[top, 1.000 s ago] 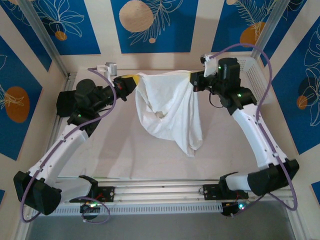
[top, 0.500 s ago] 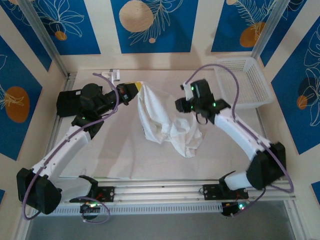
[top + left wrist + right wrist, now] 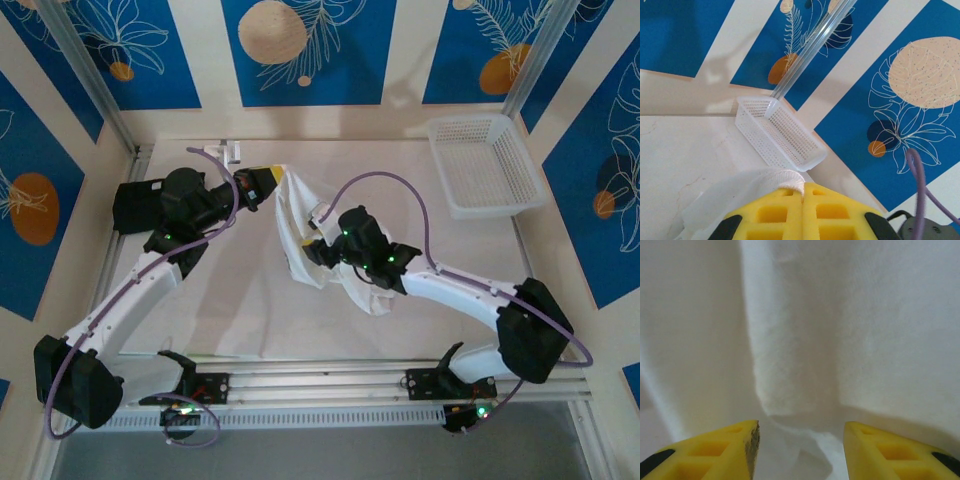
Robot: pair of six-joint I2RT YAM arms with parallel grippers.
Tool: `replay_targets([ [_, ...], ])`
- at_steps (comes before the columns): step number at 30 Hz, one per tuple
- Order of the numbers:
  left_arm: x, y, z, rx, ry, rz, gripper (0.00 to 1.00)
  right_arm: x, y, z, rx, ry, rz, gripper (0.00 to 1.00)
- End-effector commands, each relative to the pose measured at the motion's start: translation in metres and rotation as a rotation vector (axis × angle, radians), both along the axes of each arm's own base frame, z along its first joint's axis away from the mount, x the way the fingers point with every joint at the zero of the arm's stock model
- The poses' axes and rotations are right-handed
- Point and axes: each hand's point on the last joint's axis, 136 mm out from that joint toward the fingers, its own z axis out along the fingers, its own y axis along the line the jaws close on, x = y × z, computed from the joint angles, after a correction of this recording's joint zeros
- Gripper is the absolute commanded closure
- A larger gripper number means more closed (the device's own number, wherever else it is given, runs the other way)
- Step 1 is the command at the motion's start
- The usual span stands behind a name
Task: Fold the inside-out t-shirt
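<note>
Clearly, the shirt (image 3: 297, 232) hangs from a single pinch. The left gripper (image 3: 268, 187) is clamped tight on an edge of it, raised at the far left-centre of the table (image 3: 200, 310). The cloth drops from there in a narrow, gathered drape to a crumpled heap near the middle, partly under the right arm. In the left wrist view a broad stretch of white cloth shows, beyond and to the left of the yellow fingertips (image 3: 770, 215). I cannot tell whether that edge is hem, sleeve or collar.

The right gripper (image 3: 316, 250) sits low against the drape, to the near right of the left one. Its jaws are about half apart and have hold of nothing. In its own wrist view the cloth lies just ahead of the fingertips (image 3: 737, 447), creased and layered.

The main risk is a blind grab. The cloth there is bunched, so closing now would likely catch several layers or a mid-panel fold rather than a true corner. Spreading from such a grip would give a twisted rope, not a flat shirt.

A second risk is the left pinch, which looks shallow. A sideways pull from the right could tug the edge free and drop everything.

Third, the right arm lies over the heap, so moving it could drag the cloth and tangle it further.
</note>
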Motion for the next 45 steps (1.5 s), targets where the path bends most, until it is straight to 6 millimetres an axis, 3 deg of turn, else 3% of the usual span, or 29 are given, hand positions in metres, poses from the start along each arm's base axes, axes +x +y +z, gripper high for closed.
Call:
replay_targets([
  [1,-0.004,-0.002,0.008,-0.008,-0.035,-0.017,1.00,0.025,0.010,0.032,0.065,-0.115,-0.015,0.50],
  [8,0.000,-0.001,0.003,0.013,-0.031,0.001,1.00,0.026,0.034,0.026,0.124,-0.089,0.076,0.50],
  [9,0.002,-0.001,0.002,0.017,-0.030,0.006,1.00,0.025,0.036,0.027,0.135,-0.082,0.086,0.54],
  [12,0.005,0.003,-0.001,0.037,-0.028,0.035,1.00,0.025,0.031,0.036,0.168,-0.059,0.091,0.89],
  [14,0.012,0.011,-0.008,0.067,-0.013,0.088,1.00,0.019,0.021,0.046,0.204,-0.032,0.099,1.00],
  [19,0.040,0.049,-0.039,0.190,0.036,0.324,1.00,-0.014,-0.008,0.091,0.431,0.126,0.210,1.00],
  [23,0.063,0.064,-0.067,0.317,0.055,0.436,1.00,-0.030,-0.015,0.119,0.546,0.244,0.288,1.00],
  [27,0.084,0.070,-0.099,0.454,0.113,0.482,1.00,-0.027,-0.013,0.135,0.633,0.344,0.290,1.00],
  [29,0.087,0.073,-0.115,0.522,0.155,0.487,0.94,-0.016,-0.014,0.135,0.667,0.399,0.248,1.00],
  [33,0.063,0.074,-0.132,0.589,0.182,0.470,0.60,0.004,-0.015,0.122,0.701,0.509,0.169,1.00],
  [36,0.030,0.072,-0.131,0.604,0.134,0.448,0.47,0.013,-0.015,0.113,0.699,0.551,0.149,1.00],
  [38,0.006,0.058,-0.128,0.582,0.095,0.374,0.43,0.017,-0.016,0.108,0.698,0.567,0.138,1.00],
  [42,-0.040,-0.001,-0.130,0.468,0.053,0.078,0.43,0.024,-0.019,0.103,0.689,0.581,0.122,1.00],
  [45,-0.054,-0.038,-0.137,0.425,0.058,-0.069,0.47,0.026,-0.020,0.100,0.685,0.585,0.114,1.00],
])
